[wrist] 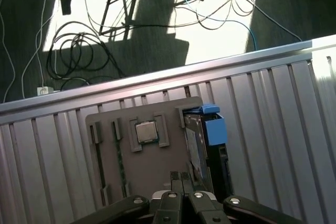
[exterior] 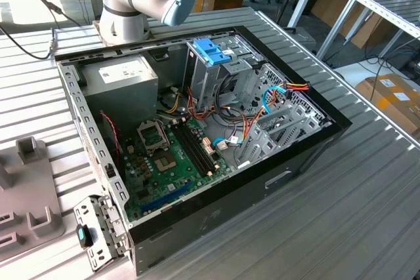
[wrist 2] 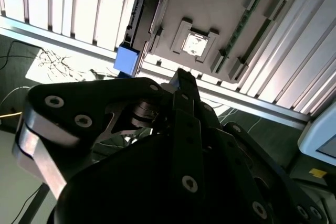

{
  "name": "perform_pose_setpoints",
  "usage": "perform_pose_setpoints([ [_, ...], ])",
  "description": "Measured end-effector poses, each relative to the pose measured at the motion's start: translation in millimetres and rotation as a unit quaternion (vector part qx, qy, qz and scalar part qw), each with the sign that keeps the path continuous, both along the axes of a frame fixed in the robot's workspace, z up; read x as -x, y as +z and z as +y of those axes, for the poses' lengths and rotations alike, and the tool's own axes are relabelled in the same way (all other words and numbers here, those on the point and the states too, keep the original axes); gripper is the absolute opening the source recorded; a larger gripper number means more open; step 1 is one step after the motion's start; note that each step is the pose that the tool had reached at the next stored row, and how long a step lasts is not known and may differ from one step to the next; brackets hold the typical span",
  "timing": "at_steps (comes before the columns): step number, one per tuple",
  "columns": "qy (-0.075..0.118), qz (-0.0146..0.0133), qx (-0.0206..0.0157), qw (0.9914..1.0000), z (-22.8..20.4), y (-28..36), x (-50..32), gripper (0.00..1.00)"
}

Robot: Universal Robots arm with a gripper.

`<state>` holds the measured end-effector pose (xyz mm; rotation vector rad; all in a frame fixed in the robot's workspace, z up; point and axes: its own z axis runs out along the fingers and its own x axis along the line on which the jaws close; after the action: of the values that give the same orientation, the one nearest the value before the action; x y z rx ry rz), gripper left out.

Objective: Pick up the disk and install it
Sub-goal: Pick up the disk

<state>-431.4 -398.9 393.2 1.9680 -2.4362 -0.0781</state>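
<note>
First wrist view: tool (wrist: 180,176) clenched, empty, near disk (wrist: 197,153) standing edgewise in grey holder (wrist: 152,166).

Exterior view evenly lit, harsh sun patches on floor (wrist: 157,24) in first wrist view, claw (wrist: 180,178) dark, shadowed

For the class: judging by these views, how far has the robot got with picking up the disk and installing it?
Nothing looks done yet. The disk stands on edge in a slot of the grey holder tray, ungripped. In hand: the hand hangs over that tray, shut and empty. Left: pickup and fitting into the open computer case.
</note>
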Motion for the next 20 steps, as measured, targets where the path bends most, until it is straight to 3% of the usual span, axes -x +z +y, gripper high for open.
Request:
perform_pose_setpoints([
  [20,0.035,0.0000,0.0000,0.99940,0.0,0.0,0.0,0.11],
])
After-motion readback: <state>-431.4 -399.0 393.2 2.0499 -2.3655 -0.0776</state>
